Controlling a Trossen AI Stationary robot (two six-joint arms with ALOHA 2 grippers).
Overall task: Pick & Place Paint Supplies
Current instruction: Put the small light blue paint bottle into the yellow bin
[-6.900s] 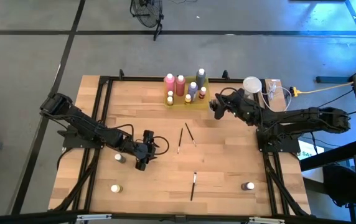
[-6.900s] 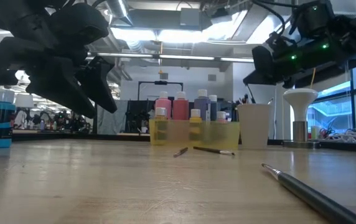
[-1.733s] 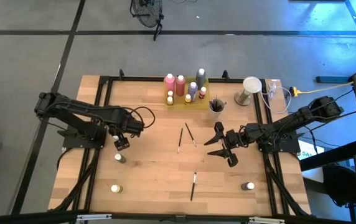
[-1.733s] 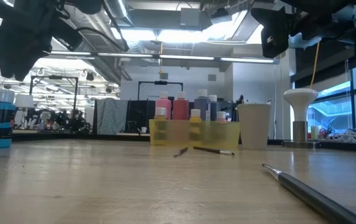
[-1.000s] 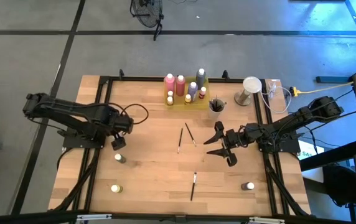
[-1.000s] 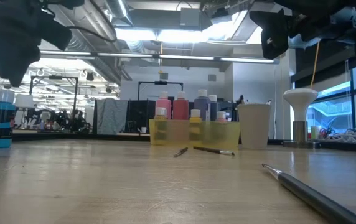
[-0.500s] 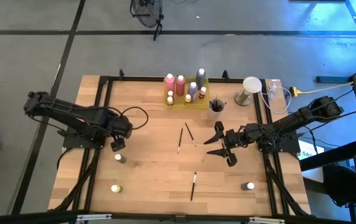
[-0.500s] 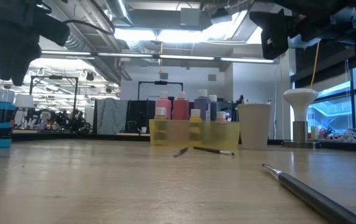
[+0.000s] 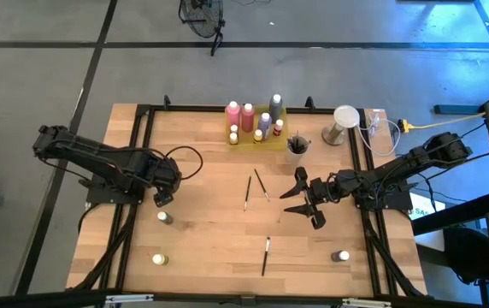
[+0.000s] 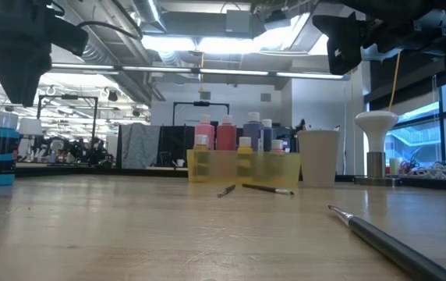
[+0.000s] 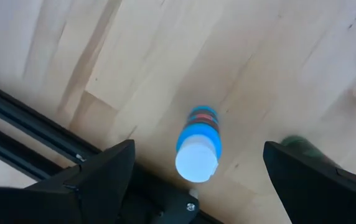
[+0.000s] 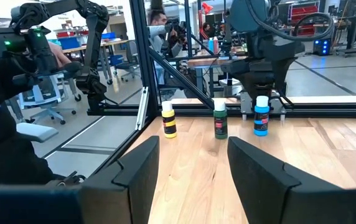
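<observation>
**Left arm poised over the blue bottle**

The left gripper (image 9: pixel 160 198) hangs with jaws spread wide directly above the blue paint bottle (image 11: pixel 198 144) at the table's left edge, seemingly lined up for a top-down grasp. The right gripper (image 9: pixel 303 205) waits mid-table, jaws parted and empty, near the loose paintbrushes (image 9: pixel 246 192). Other bottles already stand in the yellow tray (image 9: pixel 272 139) at the far side.

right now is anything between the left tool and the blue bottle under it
Nothing visible. The left tool hangs open straight above the small blue bottle with the white cap, which stands upright on bare wooden table by the black frame rail.
</observation>
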